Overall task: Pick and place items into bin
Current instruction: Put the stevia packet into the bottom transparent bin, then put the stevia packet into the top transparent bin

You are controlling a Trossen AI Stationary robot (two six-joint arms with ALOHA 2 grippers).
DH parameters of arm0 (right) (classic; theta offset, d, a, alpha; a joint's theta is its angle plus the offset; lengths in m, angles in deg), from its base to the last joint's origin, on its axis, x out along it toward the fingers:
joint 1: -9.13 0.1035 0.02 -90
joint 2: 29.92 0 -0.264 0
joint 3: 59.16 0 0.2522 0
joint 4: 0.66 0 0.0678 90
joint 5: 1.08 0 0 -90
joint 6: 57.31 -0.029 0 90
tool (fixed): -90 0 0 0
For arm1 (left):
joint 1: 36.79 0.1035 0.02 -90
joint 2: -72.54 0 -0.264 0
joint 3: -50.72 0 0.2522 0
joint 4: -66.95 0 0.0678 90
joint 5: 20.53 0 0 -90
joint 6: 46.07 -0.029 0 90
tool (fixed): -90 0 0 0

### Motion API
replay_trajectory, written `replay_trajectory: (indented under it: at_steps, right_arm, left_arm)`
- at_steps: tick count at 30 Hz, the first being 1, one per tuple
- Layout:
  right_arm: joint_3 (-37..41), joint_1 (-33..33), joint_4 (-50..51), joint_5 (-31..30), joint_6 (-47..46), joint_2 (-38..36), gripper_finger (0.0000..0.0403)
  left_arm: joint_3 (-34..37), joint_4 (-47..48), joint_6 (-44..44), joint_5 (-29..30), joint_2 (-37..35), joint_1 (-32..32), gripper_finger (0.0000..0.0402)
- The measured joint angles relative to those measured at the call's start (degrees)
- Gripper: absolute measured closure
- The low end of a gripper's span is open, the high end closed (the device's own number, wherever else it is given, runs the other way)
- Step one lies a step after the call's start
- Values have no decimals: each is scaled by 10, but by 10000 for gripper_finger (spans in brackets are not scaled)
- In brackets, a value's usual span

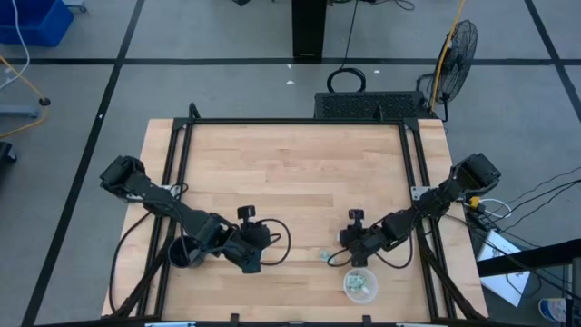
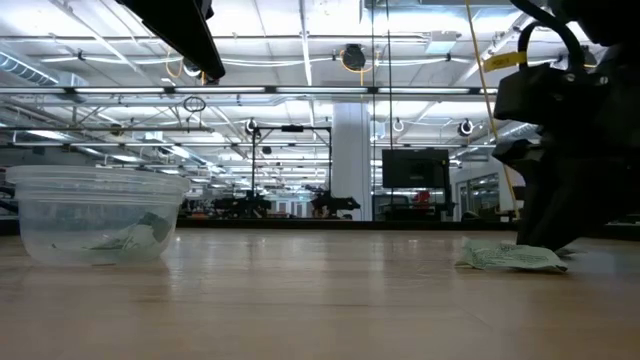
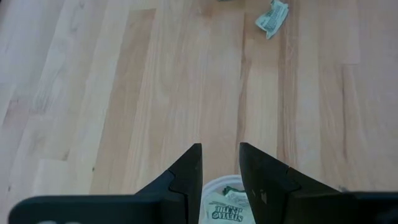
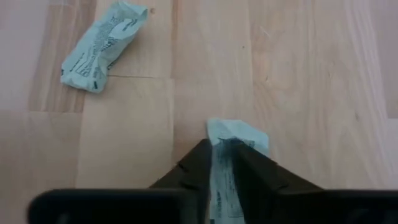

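Observation:
A pale green-and-white packet (image 4: pixel 239 132) lies on the wooden table under my right gripper (image 4: pixel 222 148), which is shut on it near the table's middle front (image 1: pixel 349 256). A second packet (image 4: pixel 102 43) lies loose and flat just beyond it (image 1: pixel 323 255). My left gripper (image 3: pixel 221 155) is open and hangs above a clear round cup whose rim (image 3: pixel 217 184) and a packet inside show between its fingers. Another clear cup (image 1: pixel 359 284) with packets in it stands near the front edge. The low view shows a clear cup (image 2: pixel 95 215) with packets on its bottom. My right gripper pinches the packet between its two fingers, which lie along it, so one crinkled end (image 4: pixel 242 135) sticks out past the fingertips. The fingers come down on it from above at a slant. The packet (image 2: pixel 510 257) lies flat on the table.
A black mug (image 1: pixel 186 253) stands by the left arm near the table's front left. A black metal frame (image 1: pixel 290 121) runs along the table's far, left and right sides. The far half of the tabletop (image 1: pixel 290 173) is bare wood.

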Motion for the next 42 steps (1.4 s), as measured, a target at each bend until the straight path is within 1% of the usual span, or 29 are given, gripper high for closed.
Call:
replay_trajectory:
  at_steps: [3,4,9,13,16,20,23,27,29,31,35,37,42]
  right_arm:
    - [1,0,-11,3,17,-9,388]
    - [2,0,-18,4,28,-13,395]
    - [0,3,-45,-2,66,-24,399]
    - [-24,19,-36,-1,74,-40,401]
    - [-57,44,-27,-2,77,-57,402]
    - [-110,93,10,0,43,-63,402]
    - [-138,138,45,1,-4,-63,402]
    - [-144,185,97,9,-115,-62,402]
    - [-140,199,97,17,-165,-57,402]
    - [-137,211,96,20,-192,-49,402]
    - [-137,217,69,21,-198,-28,400]
    - [-137,216,60,32,-200,-21,395]
    - [-137,213,58,45,-214,-16,363]
  left_arm:
    - [0,0,0,0,0,0,289]
    - [0,0,0,0,0,0,289]
    - [0,0,3,-1,0,0,289]
    - [0,-1,3,-2,0,0,289]
    - [0,-1,3,-2,0,0,289]
    - [1,-1,6,-2,0,0,289]
    - [1,-1,15,-2,0,0,289]
    - [1,-1,14,-2,0,0,289]
    - [1,-1,13,-2,0,0,289]
    - [1,-1,13,1,0,0,289]
    - [1,-2,13,3,0,0,289]
    - [1,-2,13,3,0,0,289]
    - [1,-3,13,3,0,0,289]
